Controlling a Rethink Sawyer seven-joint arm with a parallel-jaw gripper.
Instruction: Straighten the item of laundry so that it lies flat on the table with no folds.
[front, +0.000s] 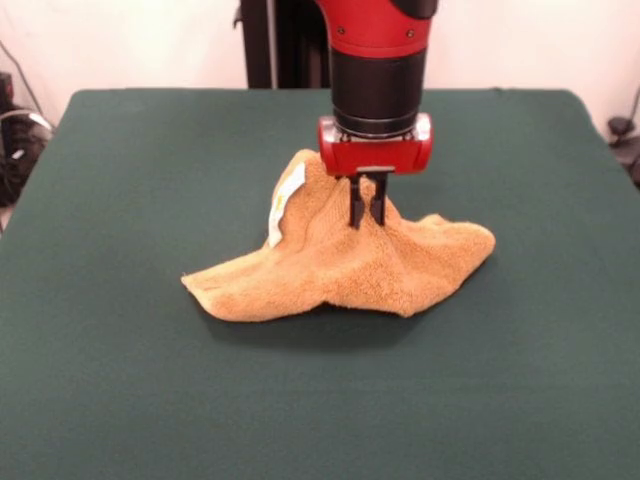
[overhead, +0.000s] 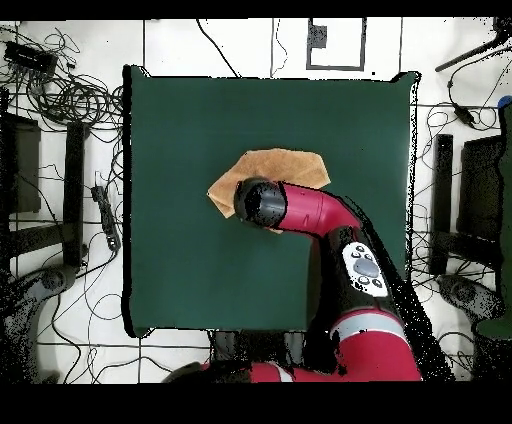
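Note:
The orange-tan terry towel (front: 345, 265) hangs crumpled near the middle of the dark green table (front: 120, 200). Its middle is drawn up into a tent-like peak, and its outer parts hang just above the cloth. A small white tag (front: 287, 200) shows on the raised left side. My gripper (front: 367, 212) comes straight down from the red and black arm, its two black fingers pinched on the towel's peak. In the overhead view the arm's end (overhead: 260, 202) covers much of the towel (overhead: 290, 165), so the gripper itself is hidden there.
The green table (overhead: 180, 260) stretches wide on all sides of the towel. Cables and equipment (overhead: 60, 90) lie on the floor around the table, off its edges.

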